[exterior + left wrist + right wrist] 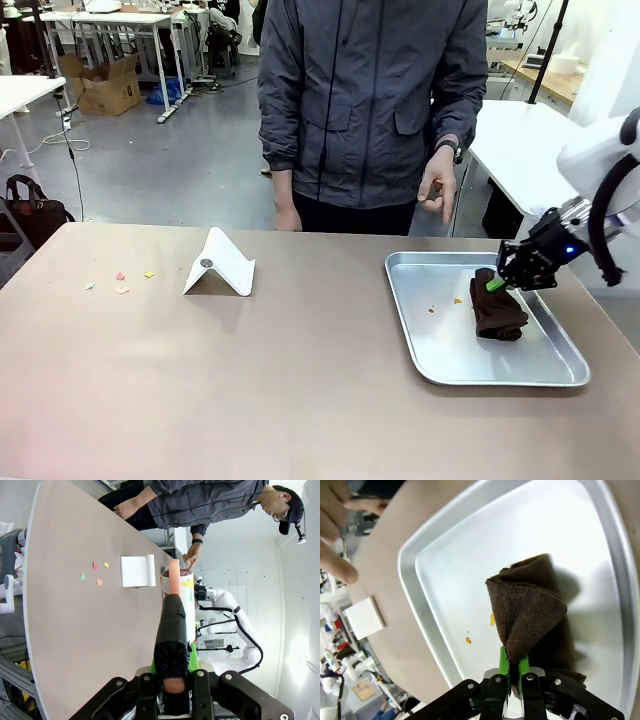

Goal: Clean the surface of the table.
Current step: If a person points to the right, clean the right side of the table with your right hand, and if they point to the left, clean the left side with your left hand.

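Observation:
The brownish-tan table (300, 380) carries a few small coloured scraps (120, 281) at its far left. In a silver tray (440, 370) at the right lies a dark brown cloth (497, 310). My right gripper (497, 283) is shut on its upper fold, and the wrist view shows the green pads (505, 665) pinching the cloth (530, 610) over the tray (445, 555). My left gripper (172, 675) is shut on the black-wrapped salmon-pink handle of a white cup. It hangs above the table (75, 630), well short of the scraps (95, 572).
A white folded card stand (218, 265) sits left of centre on the table. Two tiny orange crumbs (445, 304) lie in the tray. A person stands at the far edge, one hand (437, 190) pointing down above the tray's far side.

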